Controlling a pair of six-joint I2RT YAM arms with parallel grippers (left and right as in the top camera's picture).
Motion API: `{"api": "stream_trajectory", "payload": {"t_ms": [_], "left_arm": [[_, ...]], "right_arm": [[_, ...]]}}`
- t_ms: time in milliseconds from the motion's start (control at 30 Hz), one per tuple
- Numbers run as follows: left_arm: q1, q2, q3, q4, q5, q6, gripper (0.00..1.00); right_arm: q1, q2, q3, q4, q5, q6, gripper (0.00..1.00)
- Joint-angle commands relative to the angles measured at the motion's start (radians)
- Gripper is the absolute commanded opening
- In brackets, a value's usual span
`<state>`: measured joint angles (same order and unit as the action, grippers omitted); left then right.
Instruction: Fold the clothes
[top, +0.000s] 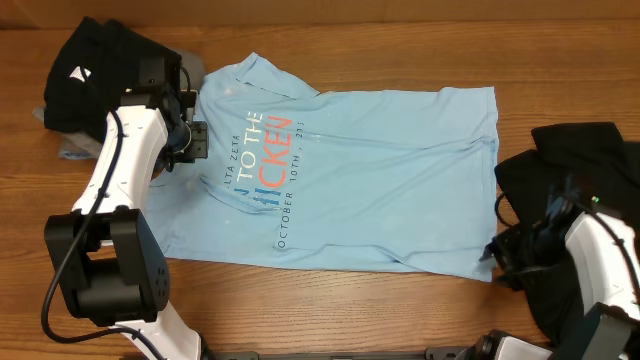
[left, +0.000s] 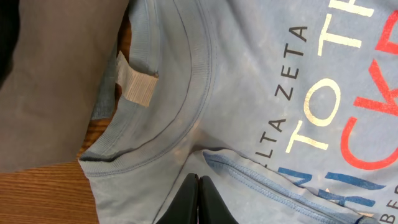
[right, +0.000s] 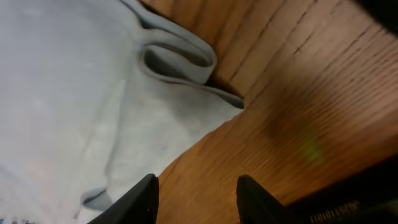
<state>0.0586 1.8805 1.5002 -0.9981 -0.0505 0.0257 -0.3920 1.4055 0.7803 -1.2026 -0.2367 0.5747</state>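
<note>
The left gripper is clenched beside the collar; the right gripper is spread at the hem.
The light blue T-shirt lies flat on the wooden table, collar toward 9 o'clock, with the right gripper over bare wood at its 4 o'clock corner.

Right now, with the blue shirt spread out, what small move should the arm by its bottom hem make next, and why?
Probably the right gripper should nudge further onto the T-shirt and close. Its jaws stand open at the hem corner, one side at the cloth's edge, the other over bare table, holding nothing, while the left gripper is shut near the collar.
</note>
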Motion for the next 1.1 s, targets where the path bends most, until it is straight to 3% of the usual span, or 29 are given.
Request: {"api": "stream_trajectory", "payload": {"t_ms": [0, 267, 533, 800, 900, 1067], "left_arm": [[-0.001, -0.011, 0.026, -0.001, -0.011, -0.003, 0.04], [0.000, -0.011, 0.026, 0.001, -0.011, -0.003, 0.04], [0.000, -0.011, 0.026, 0.001, -0.011, -0.003, 0.04], [0.000, -0.011, 0.026, 0.000, -0.009, -0.003, 0.04], [0.000, -0.011, 0.026, 0.000, -0.009, -0.003, 0.04], [0.000, -0.011, 0.026, 0.000, -0.008, -0.003, 0.04]], "right_arm": [[-0.002, -0.001, -0.079, 0.048, -0.007, 0.089, 0.43], [-0.002, -0.001, -0.217, 0.208, -0.011, 0.171, 0.40], [-0.005, -0.001, -0.215, 0.310, 0.002, 0.170, 0.39], [-0.039, -0.001, -0.216, 0.307, 0.096, 0.169, 0.38], [-0.050, -0.001, -0.216, 0.309, 0.131, 0.170, 0.29], [-0.051, -0.001, -0.214, 0.316, 0.142, 0.143, 0.04]]}}
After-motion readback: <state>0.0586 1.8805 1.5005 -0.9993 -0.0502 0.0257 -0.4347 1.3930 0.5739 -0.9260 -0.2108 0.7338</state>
